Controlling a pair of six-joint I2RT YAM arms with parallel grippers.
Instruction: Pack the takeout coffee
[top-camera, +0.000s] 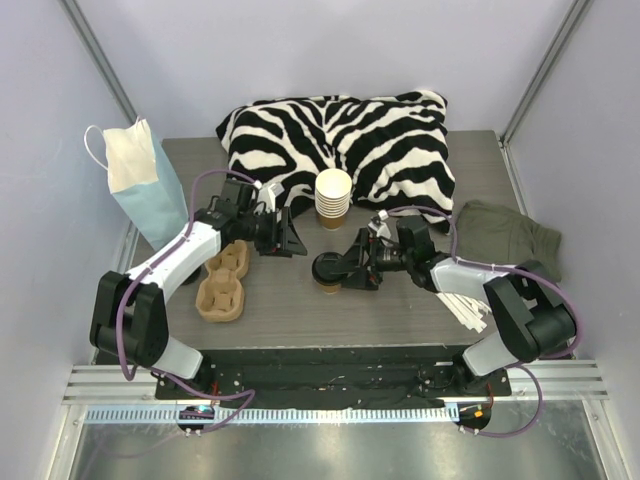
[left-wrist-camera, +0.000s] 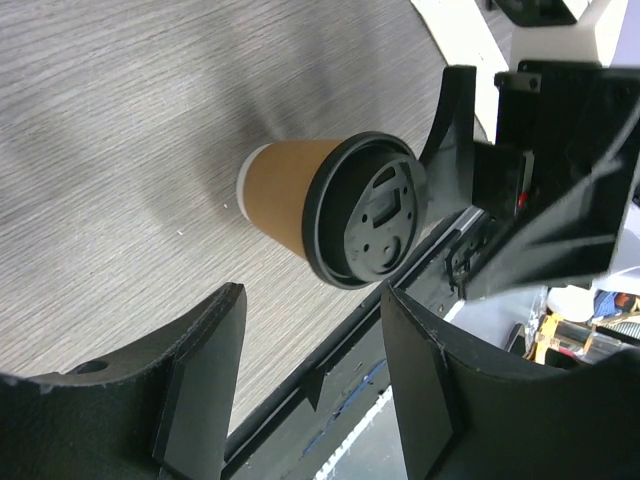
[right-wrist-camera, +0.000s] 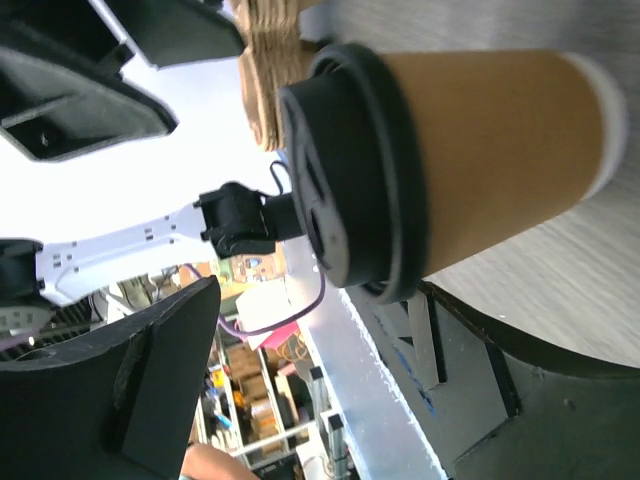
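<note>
Toward the near edge of the table (top-camera: 300, 320), the takeout coffee (left-wrist-camera: 285, 195) is shown upright on the bare surface. It is flanked by the widely parted, unclamped fingers of the right gripper (top-camera: 338, 270). A pulp carrier (top-camera: 222, 285) is seen at left. Just beyond, the left gripper (left-wrist-camera: 312, 300) is held open and empty. Farther back, 1 stack of lidless cups (top-camera: 333, 195) and 1 zebra cushion (top-camera: 350, 135) are seen.
</note>
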